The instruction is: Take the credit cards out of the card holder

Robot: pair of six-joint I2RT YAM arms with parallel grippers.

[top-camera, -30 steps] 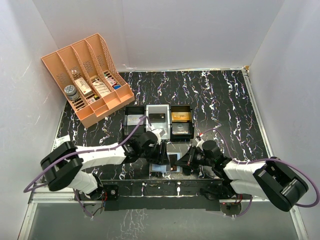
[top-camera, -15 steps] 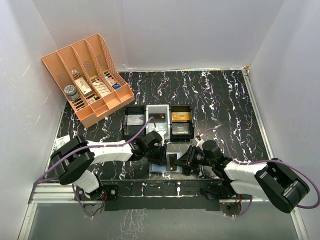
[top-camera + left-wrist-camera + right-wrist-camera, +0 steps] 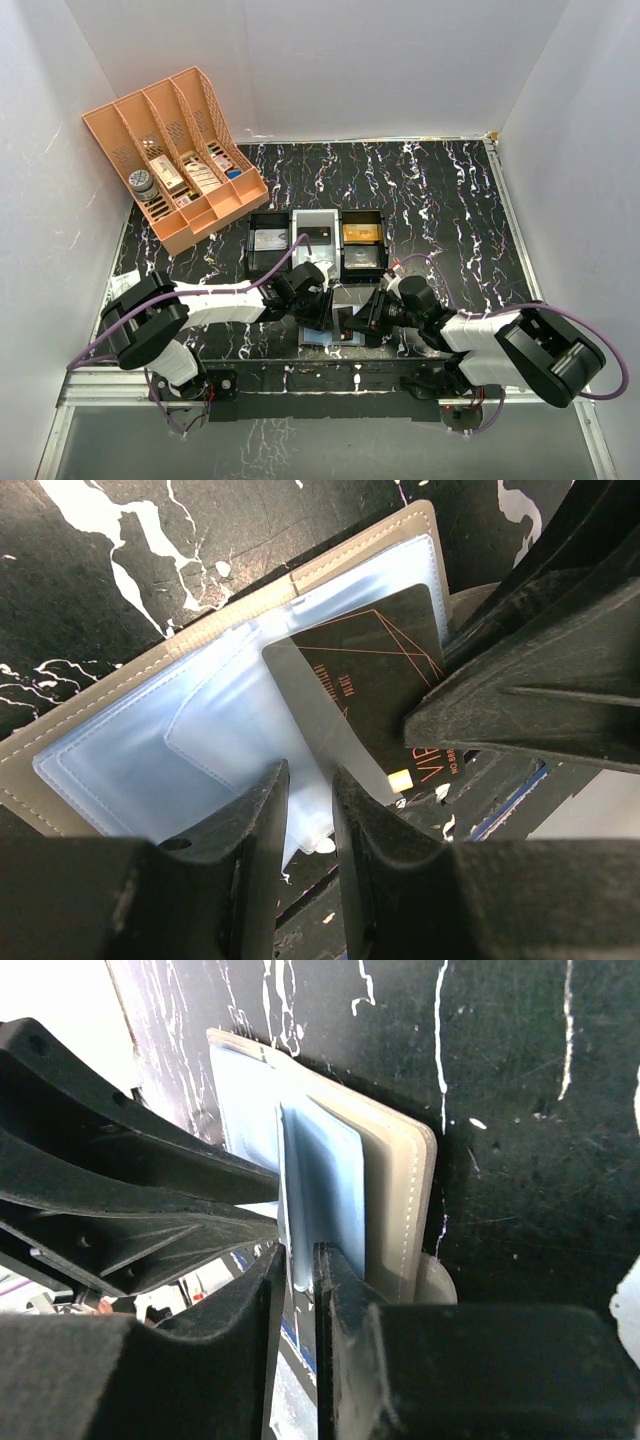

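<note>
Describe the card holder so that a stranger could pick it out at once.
On the black marbled table, look to the near edge, just in front of the row of black and white trays. There lies the card holder, opened. It has a grey stitched border and shiny pale-blue pockets with a dark card poking out, unlike the boxy trays.

The card holder [image 3: 325, 337] is lying open at the near edge of the surface [image 3: 450, 200], between the two tools. The left tool [image 3: 320, 308] is sitting over its left part and the right tool [image 3: 362, 325] against its right side. A card [image 3: 370, 680] is lying partly in its pocket. Behind it a row of trays [image 3: 293, 240] is sitting, with other cards [image 3: 360, 232] lying inside. The rack [image 3: 130, 125] is standing at the far left, holding small boxes [image 3: 185, 175].
</note>
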